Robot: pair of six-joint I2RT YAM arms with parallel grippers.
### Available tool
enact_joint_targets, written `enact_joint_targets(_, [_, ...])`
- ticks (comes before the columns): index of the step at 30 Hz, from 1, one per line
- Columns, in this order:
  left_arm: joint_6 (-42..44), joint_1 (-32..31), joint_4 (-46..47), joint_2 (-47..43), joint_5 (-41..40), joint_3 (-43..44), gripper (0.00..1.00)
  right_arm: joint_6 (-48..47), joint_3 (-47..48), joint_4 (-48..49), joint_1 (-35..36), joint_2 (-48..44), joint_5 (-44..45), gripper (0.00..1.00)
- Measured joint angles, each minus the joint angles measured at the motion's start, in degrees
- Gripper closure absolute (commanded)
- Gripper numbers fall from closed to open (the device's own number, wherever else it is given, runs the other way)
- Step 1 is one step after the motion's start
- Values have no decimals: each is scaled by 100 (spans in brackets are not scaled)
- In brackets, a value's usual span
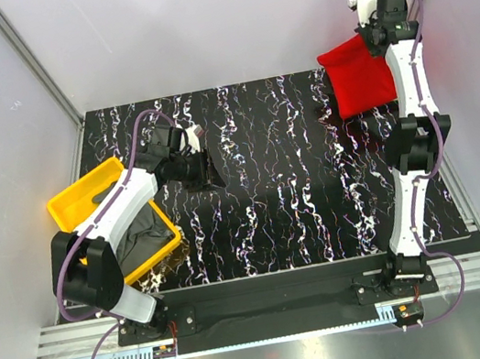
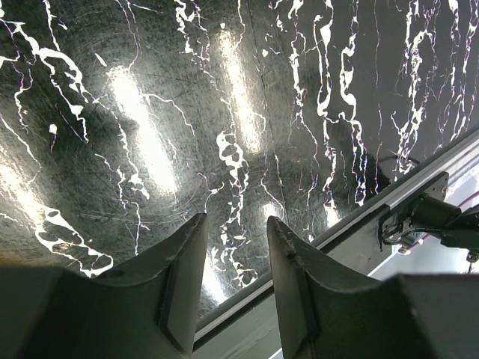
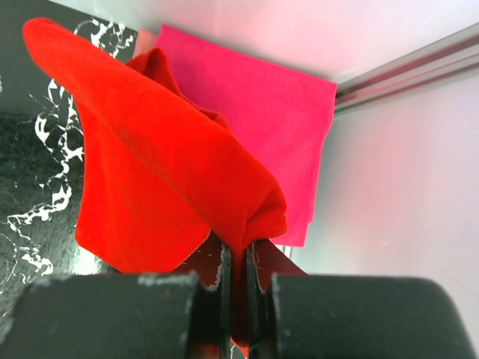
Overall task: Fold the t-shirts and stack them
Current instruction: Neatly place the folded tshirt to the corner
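Stacking step, I judge: my right gripper (image 3: pixel 238 258) pinches the red t-shirt (image 3: pixel 165 172) over the pink t-shirt (image 3: pixel 273 120) at the far right corner of the table (image 1: pixel 269 184), next needing a square lowering and release; left gripper (image 2: pixel 236 232) part-open, empty.

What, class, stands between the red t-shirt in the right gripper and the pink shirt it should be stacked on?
Nothing visible does. The right gripper is shut on the red t-shirt, which hangs just over the flat pink shirt; no other object shows between them in the right wrist view.
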Motion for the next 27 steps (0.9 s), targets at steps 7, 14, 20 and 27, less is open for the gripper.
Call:
enact_joint_targets(7, [2, 0, -4, 0, 9, 0, 58, 48, 79, 55, -129, 7, -199, 100])
enact_joint_targets(14, [4, 0, -9, 0, 4, 0, 58, 212, 271, 509, -404, 214, -317, 100])
enact_joint_targets(20, [7, -2, -35, 0, -9, 0, 58, 267, 328, 1198, -660, 730, -562, 100])
enact_joint_targets(27, [9, -2, -74, 2, -107, 0, 58, 286, 361, 2435, -793, 1650, -914, 100])
